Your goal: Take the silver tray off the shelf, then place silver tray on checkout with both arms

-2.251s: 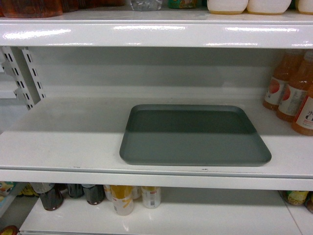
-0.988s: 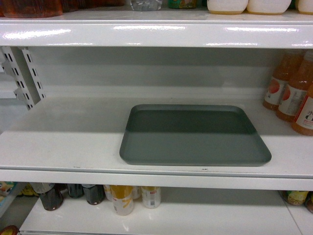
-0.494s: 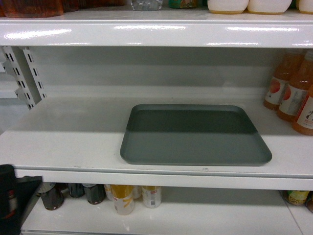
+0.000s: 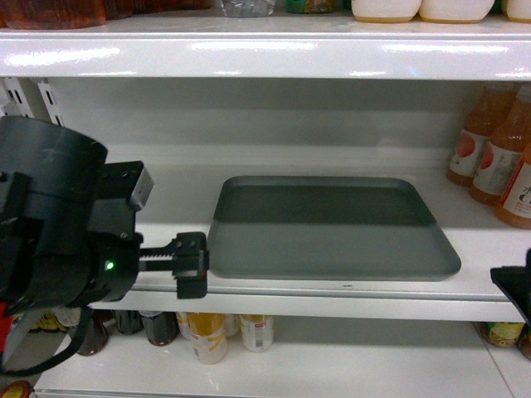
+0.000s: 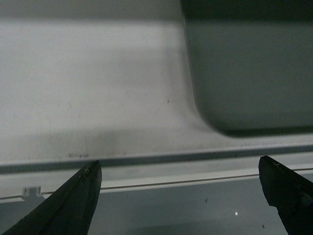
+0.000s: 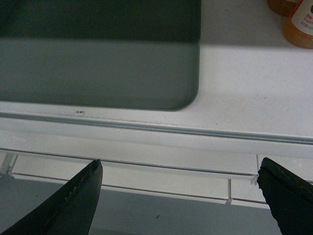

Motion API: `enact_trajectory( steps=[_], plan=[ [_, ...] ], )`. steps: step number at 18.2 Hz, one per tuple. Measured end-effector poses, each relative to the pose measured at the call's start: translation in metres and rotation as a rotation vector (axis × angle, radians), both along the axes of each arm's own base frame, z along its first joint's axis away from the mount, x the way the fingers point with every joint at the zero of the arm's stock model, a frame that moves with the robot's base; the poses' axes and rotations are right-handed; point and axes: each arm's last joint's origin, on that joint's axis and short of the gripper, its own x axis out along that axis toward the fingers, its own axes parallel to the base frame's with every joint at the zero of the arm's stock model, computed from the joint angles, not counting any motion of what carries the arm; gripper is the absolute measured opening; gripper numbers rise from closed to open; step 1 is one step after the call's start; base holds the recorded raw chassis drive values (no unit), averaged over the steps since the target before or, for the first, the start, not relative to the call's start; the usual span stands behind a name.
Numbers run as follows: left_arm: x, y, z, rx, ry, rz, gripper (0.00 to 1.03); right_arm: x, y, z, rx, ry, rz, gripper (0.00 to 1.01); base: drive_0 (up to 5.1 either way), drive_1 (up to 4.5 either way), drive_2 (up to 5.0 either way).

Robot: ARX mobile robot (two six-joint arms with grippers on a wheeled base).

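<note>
The silver tray (image 4: 332, 228) lies flat on the white shelf (image 4: 108, 240), close to its front edge. In the head view my left gripper (image 4: 199, 264) is level with the shelf's front lip, just off the tray's near left corner. The left wrist view shows the left gripper (image 5: 179, 164) open and empty in front of the lip, with the tray (image 5: 254, 73) up to the right. My right gripper (image 6: 181, 165) is open and empty too, lower, before the shelf front, below the tray's (image 6: 98, 58) near right corner. Only its black tip (image 4: 514, 292) shows in the head view. The checkout is out of view.
Orange drink bottles (image 4: 498, 153) stand on the shelf right of the tray, also in the right wrist view as bottles (image 6: 299, 24). Another shelf board (image 4: 265, 54) hangs above. Bottles and cans (image 4: 207, 336) stand on part of the shelf below. A slotted upright (image 4: 50, 104) is at the left.
My left arm has moved from the lower left corner to the shelf's front edge beside the tray. The right gripper's tip has come into view at the right edge. The tray has not moved.
</note>
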Motion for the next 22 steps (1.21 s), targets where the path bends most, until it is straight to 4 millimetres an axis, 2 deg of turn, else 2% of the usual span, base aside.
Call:
enact_trajectory(
  steps=[2, 10, 12, 15, 17, 19, 20, 22],
  plan=[
    [0.024, -0.012, -0.003, 0.001, 0.002, -0.003, 0.98, 0.031, 0.005, -0.007, 0.013, 0.011, -0.021, 0.98, 0.0, 0.0, 0.0],
    [0.056, -0.026, -0.019, -0.009, 0.052, 0.017, 0.98, 0.091, 0.022, -0.02, 0.026, 0.035, -0.044, 0.98, 0.0, 0.0, 0.0],
    [0.075, -0.021, -0.022, 0.003, 0.06, 0.047, 0.98, 0.133, 0.027, -0.038, -0.019, 0.075, -0.093, 0.98, 0.0, 0.0, 0.0],
    [0.079, -0.019, -0.027, 0.024, 0.083, 0.062, 0.98, 0.169, 0.03, -0.053, -0.051, 0.123, -0.123, 0.98, 0.0, 0.0, 0.0],
    [0.08, -0.019, -0.033, 0.039, 0.099, 0.064, 0.98, 0.18, 0.031, -0.067, -0.067, 0.173, -0.129, 0.98, 0.0, 0.0, 0.0],
    [0.081, -0.019, -0.032, 0.04, 0.101, 0.063, 0.98, 0.183, 0.031, -0.073, -0.071, 0.204, -0.128, 0.95, 0.0, 0.0, 0.0],
    [0.082, -0.019, -0.032, 0.042, 0.106, 0.063, 0.98, 0.183, 0.031, -0.074, -0.072, 0.211, -0.128, 0.91, 0.0, 0.0, 0.0],
    [0.083, -0.021, -0.033, 0.064, 0.125, 0.054, 0.98, 0.186, 0.031, -0.077, -0.07, 0.233, -0.125, 0.79, 0.0, 0.0, 0.0]
  ],
)
